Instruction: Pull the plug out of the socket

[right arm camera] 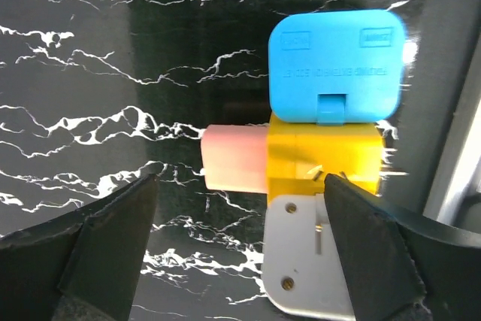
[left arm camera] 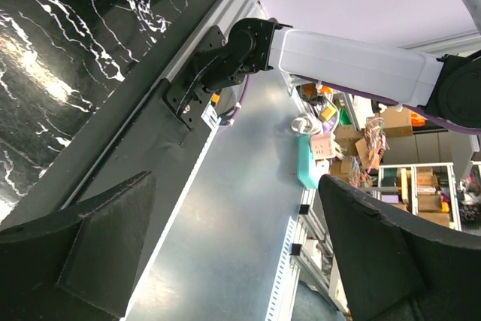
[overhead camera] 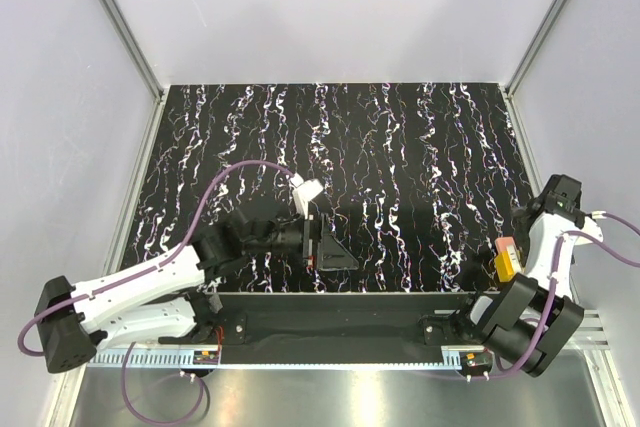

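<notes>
plug: blue plug sat flush against the top edge of the yellow socket block in my right wrist view, not pulled off.
socket block: lay flat on the black marbled table, near its right edge and close to the front rail.
attached bits: pink piece stuck out of the block's left side; grey plate touched its lower edge.
right gripper: my fingers were spread wide over the block, pinching nothing.
left gripper: also spread and empty, high above the table's front middle, well apart from the plug.
</notes>
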Controlling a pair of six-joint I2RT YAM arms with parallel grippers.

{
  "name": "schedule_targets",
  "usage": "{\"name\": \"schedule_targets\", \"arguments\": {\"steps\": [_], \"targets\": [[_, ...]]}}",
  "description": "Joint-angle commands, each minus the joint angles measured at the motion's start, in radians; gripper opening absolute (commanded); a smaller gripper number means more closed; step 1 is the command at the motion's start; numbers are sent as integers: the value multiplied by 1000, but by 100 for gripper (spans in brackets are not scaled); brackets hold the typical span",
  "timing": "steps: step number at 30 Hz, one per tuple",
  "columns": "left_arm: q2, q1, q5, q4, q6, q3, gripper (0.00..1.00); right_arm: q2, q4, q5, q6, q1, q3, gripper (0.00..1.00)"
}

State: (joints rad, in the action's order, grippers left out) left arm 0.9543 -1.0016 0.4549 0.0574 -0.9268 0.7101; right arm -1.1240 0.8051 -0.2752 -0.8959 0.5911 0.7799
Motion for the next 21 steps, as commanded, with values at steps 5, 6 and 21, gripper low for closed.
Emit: {"name": "schedule_targets", "arguments": {"steps": [5,6,21], "targets": [[24,-3,100,-159,-24,23,95,-2,86,-24,86,52,48,100],[18,-3,110,-159,-18,25,95,-5,83,-22,144,58,53,100],[81,3,228,-189,34,85,98,-105,114,67,229,130,105,100]]}}
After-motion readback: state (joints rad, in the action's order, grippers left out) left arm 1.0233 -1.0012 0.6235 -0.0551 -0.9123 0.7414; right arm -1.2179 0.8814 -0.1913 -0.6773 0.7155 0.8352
